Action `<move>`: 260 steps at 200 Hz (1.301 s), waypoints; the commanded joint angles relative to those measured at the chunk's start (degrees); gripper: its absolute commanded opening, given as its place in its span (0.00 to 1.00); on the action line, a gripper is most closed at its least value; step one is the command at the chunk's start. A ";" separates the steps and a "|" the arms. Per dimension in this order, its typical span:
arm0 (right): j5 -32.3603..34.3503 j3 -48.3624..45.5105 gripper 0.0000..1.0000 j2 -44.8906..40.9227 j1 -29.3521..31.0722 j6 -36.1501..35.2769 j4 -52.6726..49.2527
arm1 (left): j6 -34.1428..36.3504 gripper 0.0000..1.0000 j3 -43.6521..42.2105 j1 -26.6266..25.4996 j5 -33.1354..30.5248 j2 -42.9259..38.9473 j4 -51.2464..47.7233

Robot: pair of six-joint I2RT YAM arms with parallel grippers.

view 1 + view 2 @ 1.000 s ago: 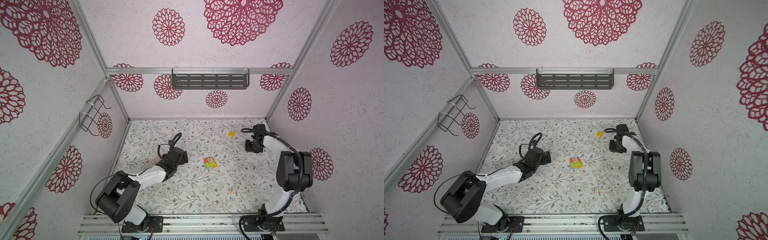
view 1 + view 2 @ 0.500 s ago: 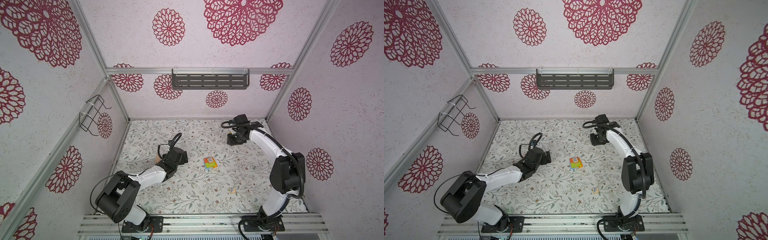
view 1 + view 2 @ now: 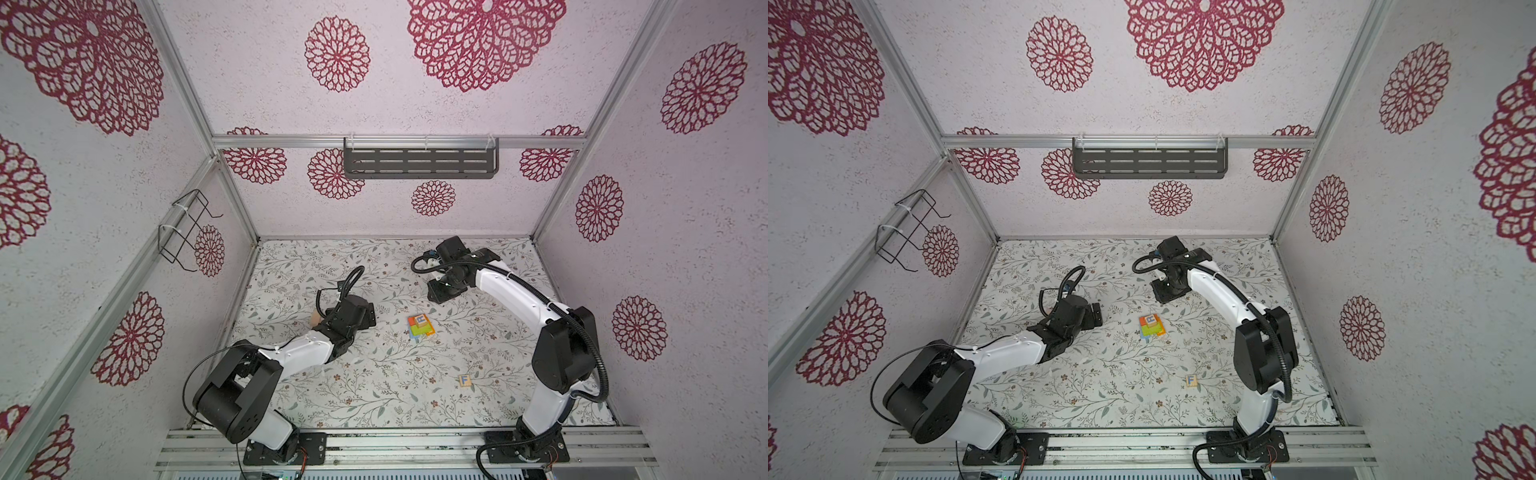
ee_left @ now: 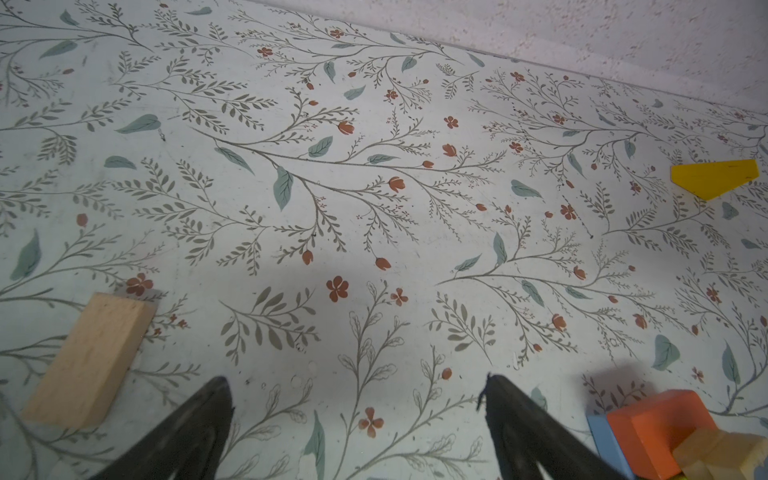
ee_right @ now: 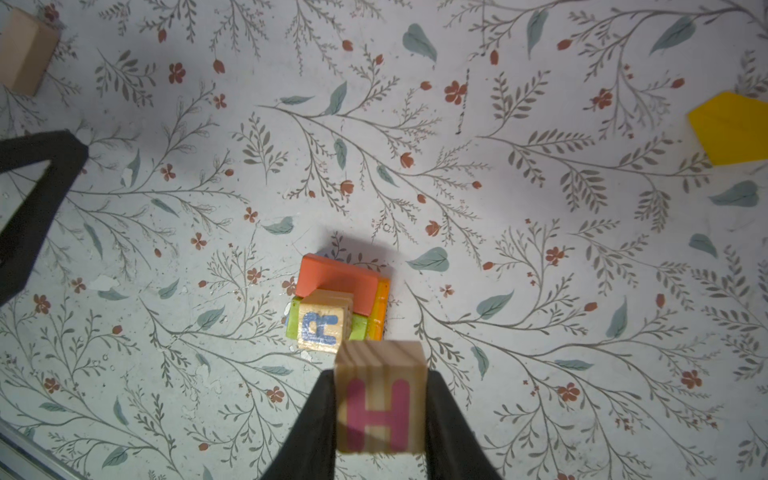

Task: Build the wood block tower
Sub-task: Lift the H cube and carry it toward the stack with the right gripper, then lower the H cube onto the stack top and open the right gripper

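The floral table carries everything here, and my two arms reach in over it from the front rail. My left arm lies low across the left side, and my right arm arches up and bends back down toward the far middle. My left pincer stands spread wide with nothing between its fingers, only bare table below the gap. In both top views it sits to the left of the wood block tower. My right pincer is clamped tight on a natural-wood cube with a pink H, one finger on each side of it, and holds it off the table. In a top view this pincer hangs near the tower on the side toward the back wall, not over it. The tower stands near the middle of the table, between my two pincers. It shows a blue edge lowest, then lime-green, orange and red flat pieces, with a wooden cube with a blue R on top. A plain tan block lies flat beside my left pincer, apart from its fingers. A yellow block lies flat, well apart from the tower. A small cube with an F sits alone toward the front right.
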 commanded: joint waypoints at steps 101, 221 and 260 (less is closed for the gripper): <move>1.92 -5.84 0.31 0.16 5.70 6.48 4.90 | -0.16 0.97 1.87 0.16 0.67 1.38 -0.17; 5.13 -5.66 0.31 2.57 7.57 9.53 4.50 | -0.21 0.97 1.91 0.20 0.76 1.69 -0.01; 5.48 -5.51 0.31 3.03 7.66 9.92 4.50 | -0.15 0.97 2.18 0.20 0.93 1.97 -0.10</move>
